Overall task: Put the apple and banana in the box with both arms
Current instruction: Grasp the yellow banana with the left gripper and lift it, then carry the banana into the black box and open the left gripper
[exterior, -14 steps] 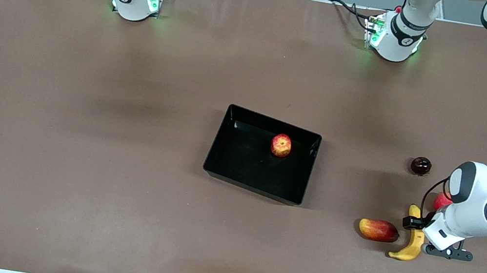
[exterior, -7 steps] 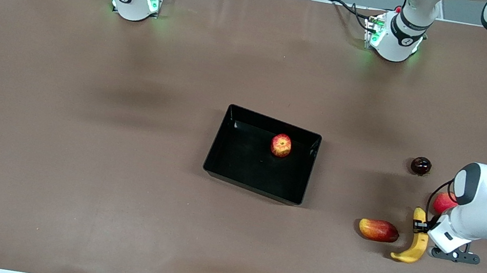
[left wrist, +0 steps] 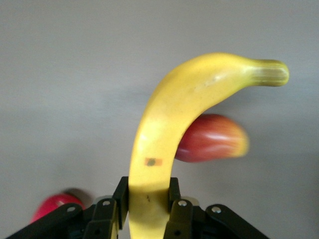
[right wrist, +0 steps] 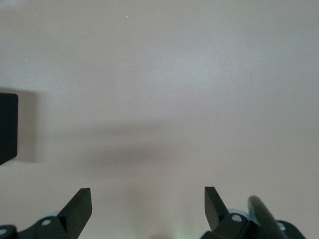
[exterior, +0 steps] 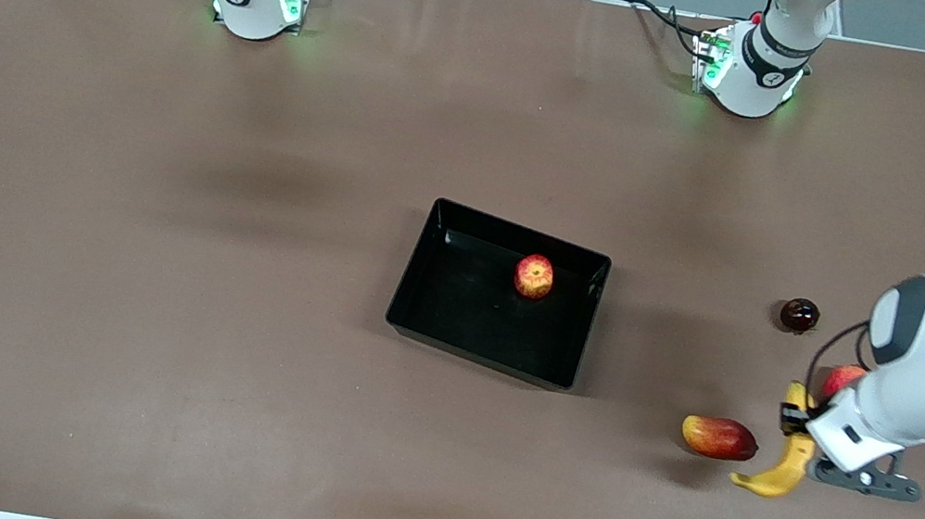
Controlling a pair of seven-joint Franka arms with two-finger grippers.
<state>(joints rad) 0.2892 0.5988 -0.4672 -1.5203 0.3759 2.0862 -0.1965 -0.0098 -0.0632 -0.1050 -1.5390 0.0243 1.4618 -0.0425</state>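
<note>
The yellow banana [exterior: 781, 463] hangs a little above the table at the left arm's end, with my left gripper [exterior: 795, 419] shut on its thick end. In the left wrist view the banana [left wrist: 169, 129] curves away from the left gripper [left wrist: 146, 191], whose black fingers [left wrist: 119, 199] press on both of its sides. The red-and-yellow apple [exterior: 534, 275] lies inside the black box [exterior: 462, 316] at mid-table, near the wall toward the left arm. My right gripper [right wrist: 148, 199] is open over bare table with nothing between its fingers. A corner of the box [right wrist: 7, 127] shows in that view.
An elongated red-yellow fruit [exterior: 718, 437] lies on the table just beside the banana's tip. A round red fruit [exterior: 842, 379] sits partly hidden under the left arm. A dark round fruit [exterior: 799, 315] lies farther from the front camera.
My left gripper shut on the banana and lifted it off the table, and its free end swung toward the elongated fruit. The apple and box stayed put.
</note>
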